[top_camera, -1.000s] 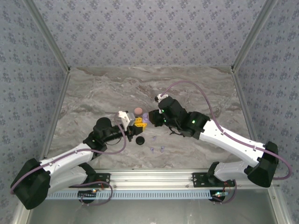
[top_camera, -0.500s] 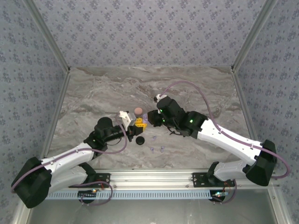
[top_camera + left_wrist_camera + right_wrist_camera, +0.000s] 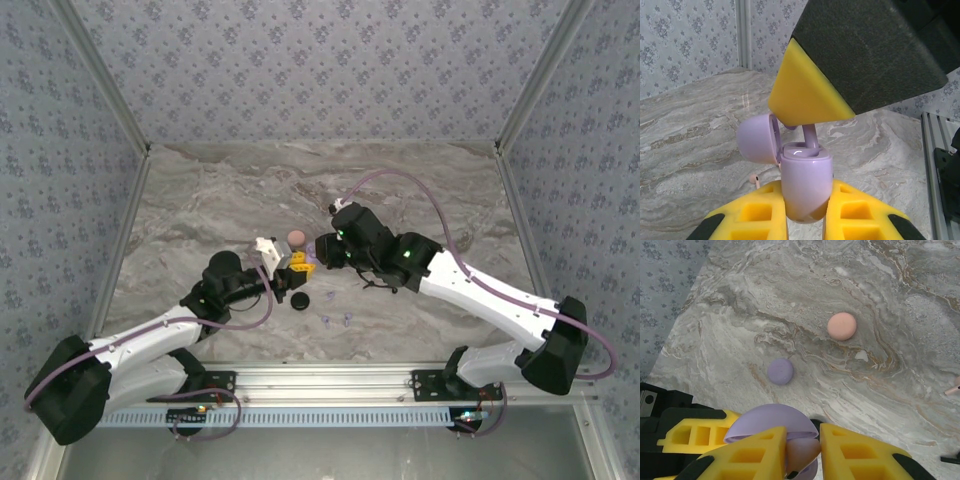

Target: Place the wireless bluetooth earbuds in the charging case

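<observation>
Earbud insertion is happening mid-table: you're pinching a lavender earbud (image 3: 810, 134) in the right gripper (image 3: 802, 442), with the jaws nearly closed on it. Its lower end is sitting in the open top of the charging case (image 3: 805, 182). The case is lavender too and is standing upright, its lid (image 3: 756, 138) hanging open to the left in the left wrist view. You're clamping the case body between the yellow fingers (image 3: 762, 215) of the left gripper (image 3: 805, 197), which is closed tight on it and holding it above the table (image 3: 685, 120). From above, the two grippers are meeting tip to tip near the middle of the table. Under the right wrist camera, a closed lavender round case (image 3: 780, 371) and a peach round case (image 3: 842, 326) are lying on the marble, apart from each other. Nearer the arm bases in the top view, a black case (image 3: 298, 301) is sitting beside a few loose lavender earbuds (image 3: 327, 320).
</observation>
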You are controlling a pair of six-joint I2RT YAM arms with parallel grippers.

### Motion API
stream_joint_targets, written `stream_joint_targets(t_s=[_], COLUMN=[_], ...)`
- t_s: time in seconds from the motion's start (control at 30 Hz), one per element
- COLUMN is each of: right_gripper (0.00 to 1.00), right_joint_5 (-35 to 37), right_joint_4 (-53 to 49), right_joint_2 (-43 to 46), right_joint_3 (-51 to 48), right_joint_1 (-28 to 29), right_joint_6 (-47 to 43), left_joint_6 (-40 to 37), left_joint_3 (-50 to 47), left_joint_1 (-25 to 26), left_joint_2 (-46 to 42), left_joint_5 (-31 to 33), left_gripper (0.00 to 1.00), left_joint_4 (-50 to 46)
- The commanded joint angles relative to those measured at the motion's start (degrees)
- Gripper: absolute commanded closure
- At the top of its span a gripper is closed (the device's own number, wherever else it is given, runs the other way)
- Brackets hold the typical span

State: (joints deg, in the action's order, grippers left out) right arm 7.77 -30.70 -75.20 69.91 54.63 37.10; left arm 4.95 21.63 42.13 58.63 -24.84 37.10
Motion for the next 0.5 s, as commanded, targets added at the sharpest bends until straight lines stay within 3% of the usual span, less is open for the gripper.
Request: stream_joint_targets(t_s=[0.0, 0.47], right_gripper=[0.74, 0.70], right_joint_5=[-0.4, -2.7], right_joint_4=[-2.3, -1.2], right_joint_2=[-1.0, -1.3], right_joint_3=[1.8, 2.2], right_joint_1=[0.4, 0.4], right_joint_6=[1.5, 2.4], left_joint_6=[-1.0, -1.2], left_joint_3=[2.4, 2.6], left_joint_1=[0.7, 0.8], left_joint_2=[-0.2, 0.1], left_joint_5=[-0.7, -0.4], left_gripper=[1.00, 1.00], left_joint_4=[3.7, 3.6])
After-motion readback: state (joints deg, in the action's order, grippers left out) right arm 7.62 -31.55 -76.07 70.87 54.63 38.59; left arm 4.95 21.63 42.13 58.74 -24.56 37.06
